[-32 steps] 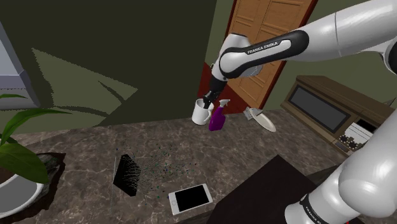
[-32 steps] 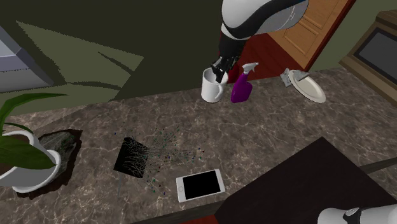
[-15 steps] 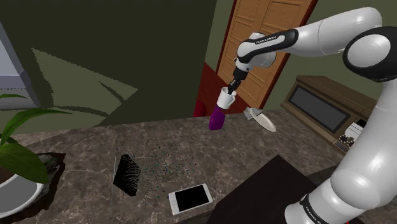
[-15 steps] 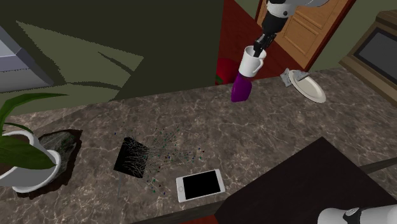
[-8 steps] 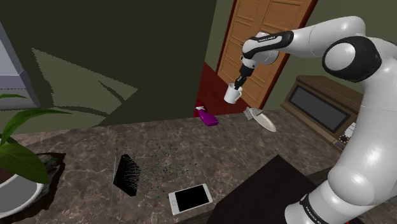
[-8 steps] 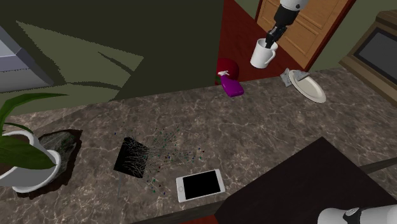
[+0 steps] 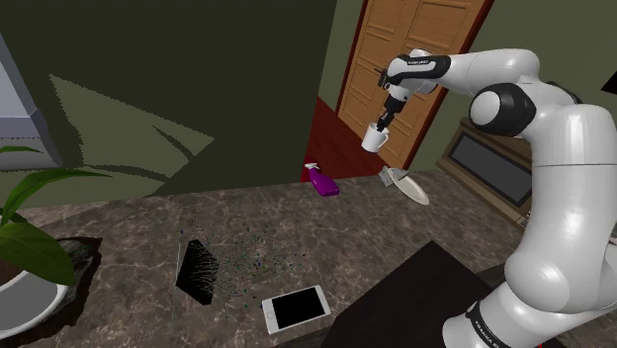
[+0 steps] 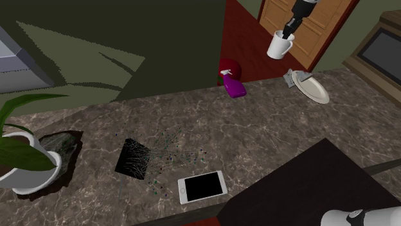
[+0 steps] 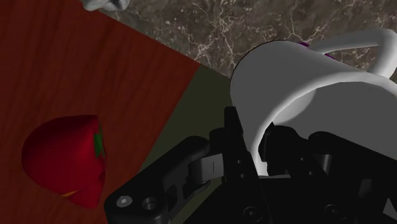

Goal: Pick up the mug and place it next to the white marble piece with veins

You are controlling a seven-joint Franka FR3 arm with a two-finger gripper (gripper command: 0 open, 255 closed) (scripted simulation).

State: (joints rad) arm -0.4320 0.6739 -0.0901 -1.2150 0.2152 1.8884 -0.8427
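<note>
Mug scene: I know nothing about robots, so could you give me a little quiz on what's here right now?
1. Which flat thing lies on the counter beside the black square?
2. The purple spray bottle is: A upright; B lying on its side; C inside the mug.
3. True or false: the mug stands on the counter.
Key: 1 the phone. 2 B. 3 false; the gripper holds it in the air.
</note>
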